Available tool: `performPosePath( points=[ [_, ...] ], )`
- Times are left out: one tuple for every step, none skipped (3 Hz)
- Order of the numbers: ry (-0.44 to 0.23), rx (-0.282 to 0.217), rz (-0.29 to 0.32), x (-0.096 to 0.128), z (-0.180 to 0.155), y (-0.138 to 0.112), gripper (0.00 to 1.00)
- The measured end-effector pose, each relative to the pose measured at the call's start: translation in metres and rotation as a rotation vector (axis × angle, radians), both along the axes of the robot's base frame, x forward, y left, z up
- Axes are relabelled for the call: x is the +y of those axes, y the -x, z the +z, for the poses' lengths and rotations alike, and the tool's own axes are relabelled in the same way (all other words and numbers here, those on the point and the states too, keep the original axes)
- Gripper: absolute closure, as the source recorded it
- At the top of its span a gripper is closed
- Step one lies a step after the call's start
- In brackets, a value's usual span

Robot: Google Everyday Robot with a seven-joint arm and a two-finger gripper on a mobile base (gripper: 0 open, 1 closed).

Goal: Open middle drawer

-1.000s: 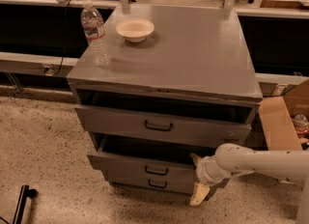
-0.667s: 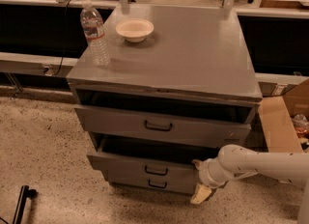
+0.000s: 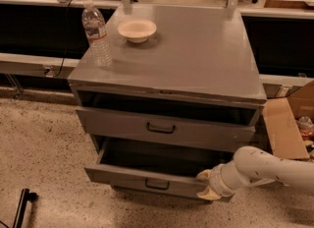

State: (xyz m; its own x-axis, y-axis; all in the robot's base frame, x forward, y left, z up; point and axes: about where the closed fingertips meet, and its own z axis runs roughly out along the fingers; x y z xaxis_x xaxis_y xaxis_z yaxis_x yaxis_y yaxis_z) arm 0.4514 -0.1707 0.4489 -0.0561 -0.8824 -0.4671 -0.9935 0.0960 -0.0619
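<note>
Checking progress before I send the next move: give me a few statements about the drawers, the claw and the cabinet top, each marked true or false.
1. The middle drawer is pulled out, with its interior showing. True.
2. The claw is on the middle drawer's handle. False: it is at the right end of that drawer's front, and the handle is free.
3. The water bottle stands upright on the cabinet top. True.
4. The bowl lies inside a drawer. False: it sits on the cabinet top, to the right of the bottle.

Claw [image 3: 207, 185] sits at right front corner of middle drawer [image 3: 122, 177].
</note>
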Motion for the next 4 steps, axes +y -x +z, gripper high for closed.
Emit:
performPosePath(
  points=[
    [0.001, 0.051, 0.059, -0.001, 0.016, 0.026, 0.87],
    [-0.010, 0.122, 0.143, 0.001, 0.030, 0.055, 0.86],
    [-0.044, 0.096, 0.183, 0.001, 0.061, 0.067, 0.63],
    [-0.020, 0.041, 0.187, 0.004, 0.073, 0.048, 0.40]
  ],
)
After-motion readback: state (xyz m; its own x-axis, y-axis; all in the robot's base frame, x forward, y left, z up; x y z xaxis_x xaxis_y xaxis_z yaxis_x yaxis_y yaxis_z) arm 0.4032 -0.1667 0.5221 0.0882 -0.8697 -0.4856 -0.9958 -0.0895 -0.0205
